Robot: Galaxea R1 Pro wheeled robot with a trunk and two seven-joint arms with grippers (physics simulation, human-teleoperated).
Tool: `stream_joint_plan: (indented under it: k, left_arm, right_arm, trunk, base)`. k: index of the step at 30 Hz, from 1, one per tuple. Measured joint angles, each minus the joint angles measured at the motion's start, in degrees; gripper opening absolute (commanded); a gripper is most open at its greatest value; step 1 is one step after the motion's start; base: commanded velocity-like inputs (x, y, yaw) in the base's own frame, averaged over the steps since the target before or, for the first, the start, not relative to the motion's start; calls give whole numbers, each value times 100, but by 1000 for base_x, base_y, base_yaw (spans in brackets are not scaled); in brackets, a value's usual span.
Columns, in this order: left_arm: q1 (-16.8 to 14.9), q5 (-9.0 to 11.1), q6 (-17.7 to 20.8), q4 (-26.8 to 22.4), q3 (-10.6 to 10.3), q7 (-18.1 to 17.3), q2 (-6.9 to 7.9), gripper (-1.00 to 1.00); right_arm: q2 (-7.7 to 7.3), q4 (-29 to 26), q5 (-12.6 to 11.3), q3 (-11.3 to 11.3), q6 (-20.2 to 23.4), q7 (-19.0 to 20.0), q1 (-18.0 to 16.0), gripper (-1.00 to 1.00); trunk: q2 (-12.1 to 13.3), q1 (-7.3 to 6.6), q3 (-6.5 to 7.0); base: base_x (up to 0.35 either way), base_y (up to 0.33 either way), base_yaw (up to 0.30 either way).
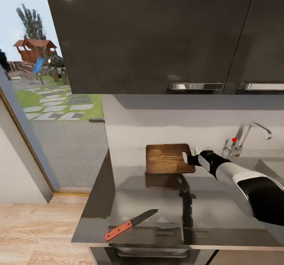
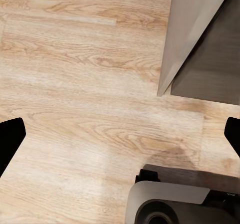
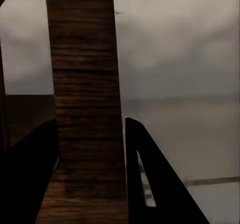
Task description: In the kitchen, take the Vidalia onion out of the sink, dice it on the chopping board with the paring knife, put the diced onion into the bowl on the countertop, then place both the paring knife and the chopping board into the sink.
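My right gripper [image 1: 188,158] is shut on the right edge of the brown wooden chopping board [image 1: 167,158], holding it just above the grey countertop [image 1: 221,217] near the back wall. In the right wrist view the board [image 3: 85,109] sits clamped between the two dark fingers [image 3: 150,174]. The paring knife [image 1: 130,225], with its orange-red handle and dark blade, lies flat near the countertop's front edge, well in front of the board. The sink [image 1: 272,166] lies to the right of the gripper. My left gripper [image 2: 120,136] is open over the wood floor, holding nothing. The onion and the bowl are out of view.
A chrome tap [image 1: 246,137] with a red-tipped lever stands behind the sink. Glossy black upper cabinets [image 1: 157,36] hang above the counter. Left of the counter is a glass door to a garden. The robot's base [image 2: 170,204] is below the left gripper.
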Motion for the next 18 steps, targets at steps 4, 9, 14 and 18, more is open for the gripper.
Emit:
stream_joint_plan:
  k: [4, 9, 14, 18]
  left_arm:
    - [0, -2, 0, 0, 0, 0, 0, 100]
    - [0, -1, 0, 0, -4, 0, 0, 100]
    - [0, 1, -1, 1, -16, -1, -32, 100]
    - [0, -7, 0, -1, -15, 0, -64, 100]
  right_arm:
    - [-50, -3, 3, -50, -8, -2, 169, -100]
    - [-204, -5, 9, -50, -33, 1, 220, -100]
    - [-247, -4, -1, -51, -36, 7, 227, -100]
    - [-255, -8, -8, -41, -36, 8, 229, -100]
  trunk:
    - [-1, 0, 1]
    - [0, 1, 1]
    - [0, 3, 1]
    - [1, 3, 1]
  base:
    - [0, 0, 0]
    - [-60, 0, 0]
    - [-262, 0, 0]
    - [-303, -19, 0]
